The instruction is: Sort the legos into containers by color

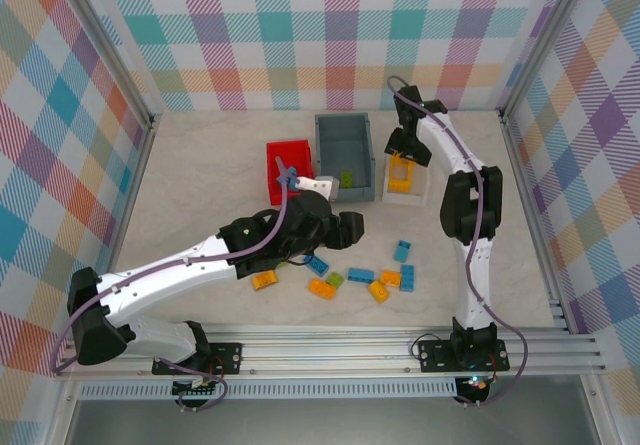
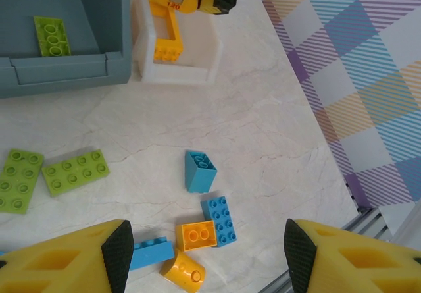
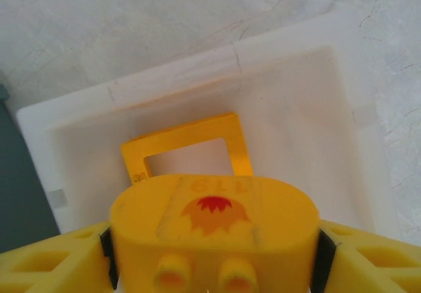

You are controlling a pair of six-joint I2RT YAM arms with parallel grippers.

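My left gripper [image 2: 207,260] [image 1: 348,227] is open and hangs above loose legos on the table: a tall blue brick [image 2: 199,170], a flat blue brick [image 2: 219,220], an orange square brick [image 2: 197,235], an orange round piece [image 2: 184,270] and two green plates [image 2: 75,172]. Nothing is between its fingers. My right gripper [image 3: 214,260] [image 1: 403,150] is opening around a yellow rounded lego [image 3: 214,220] just above the white tray [image 3: 164,79] [image 1: 404,201]. An orange frame piece [image 3: 181,137] [image 2: 168,39] lies in that tray. The grey bin [image 1: 345,155] holds a green brick [image 2: 51,35].
The red bin [image 1: 288,170] stands left of the grey bin, behind my left arm. More blue and orange bricks [image 1: 360,275] are scattered near the table's front. Aluminium rails [image 1: 400,340] run along the near edge, and checked walls close in the sides.
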